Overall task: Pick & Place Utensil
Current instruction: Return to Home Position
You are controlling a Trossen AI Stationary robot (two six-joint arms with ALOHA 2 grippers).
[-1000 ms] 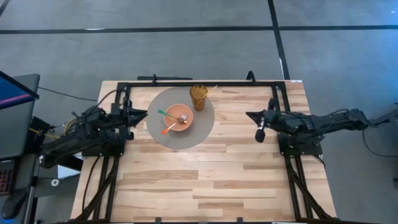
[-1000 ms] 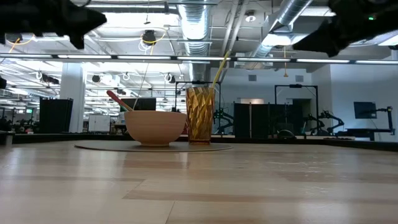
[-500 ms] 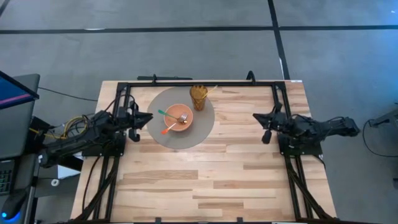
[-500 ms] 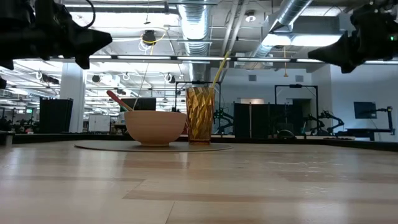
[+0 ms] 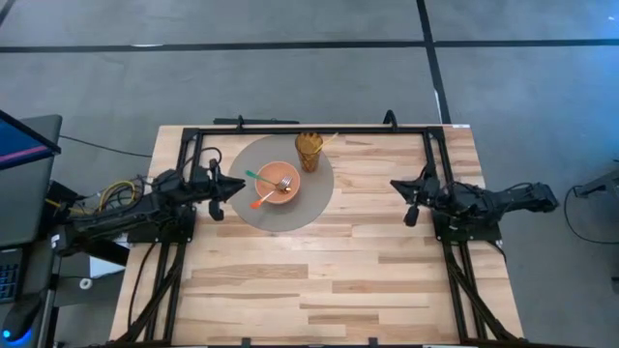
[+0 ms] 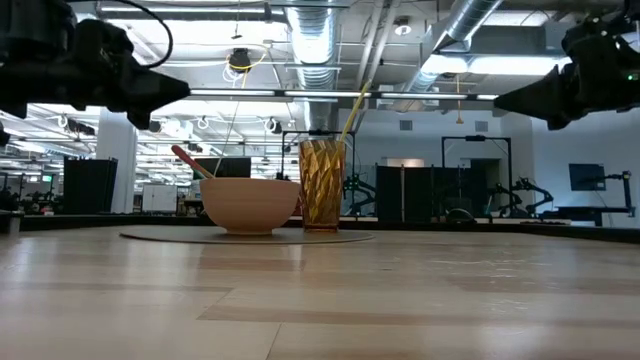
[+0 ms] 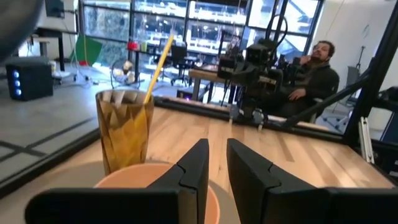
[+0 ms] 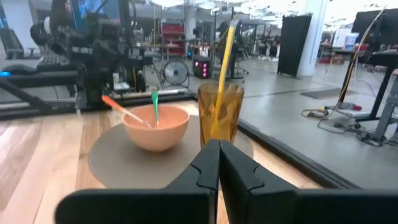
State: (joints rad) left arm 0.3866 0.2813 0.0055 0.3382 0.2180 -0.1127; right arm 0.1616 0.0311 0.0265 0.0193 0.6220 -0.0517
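Green spoon (image 8: 155,104) and orange fork (image 8: 117,106) in bowl (image 8: 155,134), straw (image 8: 223,61) in cup (image 8: 234,116)

Orange bowl (image 5: 294,190): upright on the round gray mat (image 5: 314,203).
Green spoon (image 5: 253,175): in the bowl, handle leaning out over the rim.
Orange fork (image 5: 261,201): in there too, handle over the rim.
Brown cup (image 6: 322,190): upright, just beside the bowl.
Yellow straw (image 6: 353,112): tilted in the cup.
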